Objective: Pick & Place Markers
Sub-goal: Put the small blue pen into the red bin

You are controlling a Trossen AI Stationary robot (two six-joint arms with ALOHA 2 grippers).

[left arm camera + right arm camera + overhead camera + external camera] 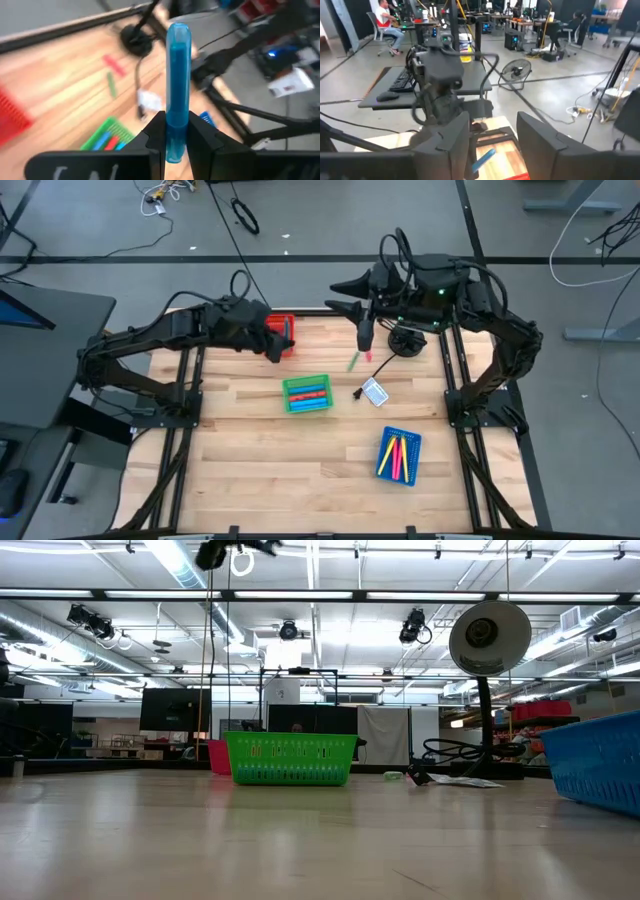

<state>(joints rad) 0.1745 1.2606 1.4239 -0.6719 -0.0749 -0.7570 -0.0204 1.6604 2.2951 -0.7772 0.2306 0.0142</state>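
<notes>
A blue marker [178, 75] stands between the fingers of my left gripper [281, 345], which is shut on it in the air beside the red tray [284, 327] at the far left. My right gripper [340, 295] hovers open and high over the table's far edge, pointing left at the left arm; the same blue marker [483, 160] shows below its spread fingers. A green marker [353, 361] and a red marker [368, 356] lie flat on the wood. The green tray [307, 394] holds red and blue markers; the blue tray [399, 456] holds yellow and pink ones. My left gripper pinches the blue marker between its two fingers, near the marker's nearer end [175, 132]. The marker runs along the fingers and sticks out far past their tips. The short end [173, 156] shows behind them. It is lifted clear of the table.
A white-and-blue card [375, 392] lies right of the green tray. A black stand's round base [405, 340] sits at the far right, with a cable to the card. Bare wood stretches across the near half of the table [250, 470], except for the blue tray at its right.
</notes>
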